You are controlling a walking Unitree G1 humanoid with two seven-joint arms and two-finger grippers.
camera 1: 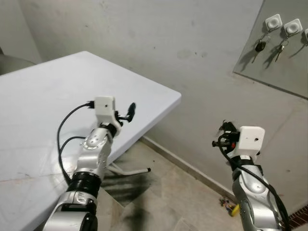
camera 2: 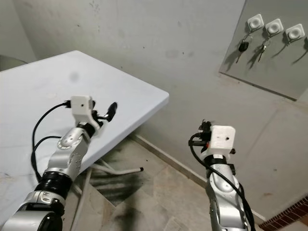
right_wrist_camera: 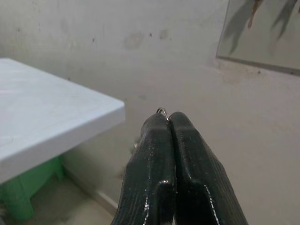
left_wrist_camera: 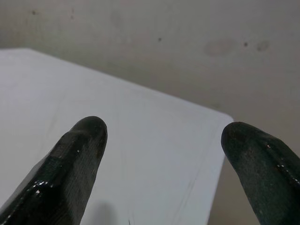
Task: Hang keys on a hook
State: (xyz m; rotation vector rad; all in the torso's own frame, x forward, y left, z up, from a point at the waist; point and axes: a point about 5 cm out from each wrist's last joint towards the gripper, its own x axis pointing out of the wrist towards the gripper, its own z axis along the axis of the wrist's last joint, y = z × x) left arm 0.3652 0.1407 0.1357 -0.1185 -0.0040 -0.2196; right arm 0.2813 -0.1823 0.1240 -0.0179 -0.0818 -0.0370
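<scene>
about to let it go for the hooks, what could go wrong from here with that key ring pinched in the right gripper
1. The right gripper pinches only a sliver of thin metal key ring at its fingertips; it might slip out.
2. Of the white square wall hooks, two already carry keys; the other two, free hooks sit high and far away.
3. The open left gripper hovers over the white plastic table and could bump it.

Head stereo pair: looks forward and down from above both arms; both eyes share the white table (camera 1: 57,91), the grey wall (camera 1: 192,43) and the hook board (camera 2: 269,53) upper right. Left wrist view: close along its fingers (left_wrist_camera: 70,173), over the table's far corner toward the wall. Right wrist view: close along its fingers (right_wrist_camera: 154,164), facing the wall, table corner (right_wrist_camera: 117,110) and board edge shared.
</scene>
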